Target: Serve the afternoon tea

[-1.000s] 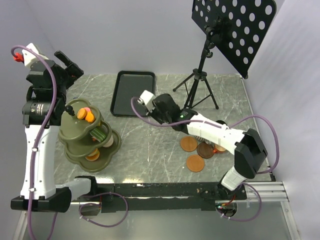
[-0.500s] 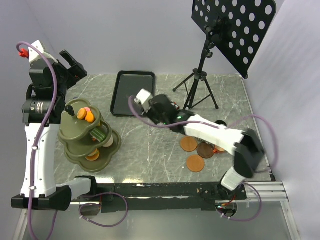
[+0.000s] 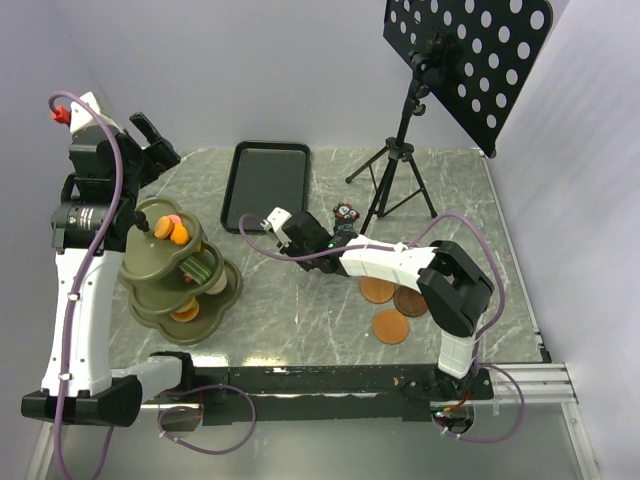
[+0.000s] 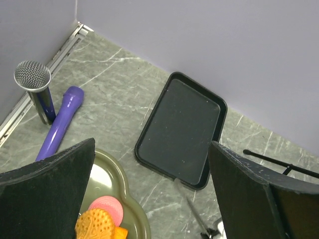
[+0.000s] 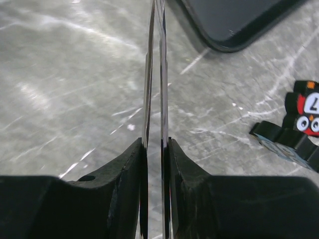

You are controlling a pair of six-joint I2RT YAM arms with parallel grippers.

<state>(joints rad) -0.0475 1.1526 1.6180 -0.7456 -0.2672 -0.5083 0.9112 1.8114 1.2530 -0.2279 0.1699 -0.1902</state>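
Note:
A green tiered stand (image 3: 150, 285) at the left holds pink and orange pastries (image 3: 174, 230) on its top tier and a green donut (image 3: 201, 267) lower down. The pastries also show in the left wrist view (image 4: 99, 219). Round brown-orange saucers (image 3: 378, 289) lie on the table at the right. No cups are in view. My right gripper (image 3: 290, 240) is shut on thin metal tongs (image 5: 155, 74), low over the table in front of the tray. My left gripper (image 4: 149, 199) is open and empty, high above the stand.
A black tray (image 3: 265, 185) lies at the back middle and shows in the left wrist view (image 4: 182, 129). A music stand's tripod (image 3: 400, 165) is behind the right arm. A small black and red toy (image 5: 304, 117) lies nearby. A microphone (image 4: 37, 92) and a purple handle (image 4: 62, 122) are at the back left.
My right gripper has come down toward the table with the tongs, to just in front of the tray. My left gripper has shifted a little to the right.

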